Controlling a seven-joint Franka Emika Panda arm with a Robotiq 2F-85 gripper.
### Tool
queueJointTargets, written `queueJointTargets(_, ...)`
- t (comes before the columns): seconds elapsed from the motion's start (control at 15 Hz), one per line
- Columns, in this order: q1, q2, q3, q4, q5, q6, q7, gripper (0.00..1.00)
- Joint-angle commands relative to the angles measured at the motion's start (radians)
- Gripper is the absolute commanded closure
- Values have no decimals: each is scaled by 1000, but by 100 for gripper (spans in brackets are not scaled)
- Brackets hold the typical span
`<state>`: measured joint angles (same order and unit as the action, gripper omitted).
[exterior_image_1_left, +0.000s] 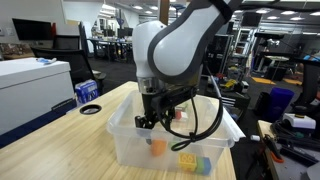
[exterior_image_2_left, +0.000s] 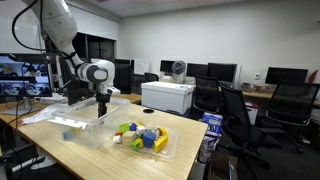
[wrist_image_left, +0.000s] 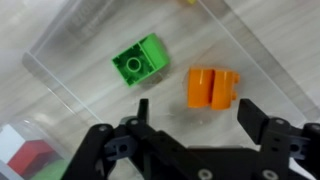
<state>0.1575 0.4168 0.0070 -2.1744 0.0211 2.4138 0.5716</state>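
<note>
Office desks, monitors and swivel chairs fill the background, and the work is carried on a pale wooden tabletop (exterior_image_2_left: 35, 137). A clear plastic bin (exterior_image_1_left: 122, 140) is set on it, and the tool (exterior_image_1_left: 150, 120) is lowered into the bin from above.

In the wrist view the tool is seen released: its two fingers (wrist_image_left: 143, 112) are spread wide and nothing is held between them. The orange block (wrist_image_left: 213, 87) lies on the bin floor just ahead of the fingertips and apart from them. It is offset toward the finger at the right of that view rather than centred in the gap. Its long axis is judged to run roughly across the view, close to the line from finger to finger, with a slight tilt.

A green block (wrist_image_left: 140, 62) with a round stud showing lies a little farther off on the other side, near the orange one but not touching it. A red block (wrist_image_left: 30, 157) is made out through the clear wall at the lower corner; which container it sits in cannot be told. In an exterior view a heap of coloured blocks (exterior_image_2_left: 140, 135) is held in a shallow clear tray (exterior_image_2_left: 172, 150) just beside the bin. A white storage box (exterior_image_2_left: 167, 97) is placed well behind.
</note>
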Motion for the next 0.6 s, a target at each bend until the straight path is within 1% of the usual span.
queueJointTargets(0.0, 24, 28, -13, 103, 18, -262, 63, 6)
queueJointTargets(0.07, 24, 34, -8, 126, 23, -322, 72, 2)
queueJointTargets(0.2, 18, 45, 2, 160, 33, -383, 61, 0)
queueJointTargets(0.33, 11, 52, 12, 161, 40, -348, 28, 0)
queueJointTargets(0.53, 14, 67, 16, 158, 32, -304, 14, 0)
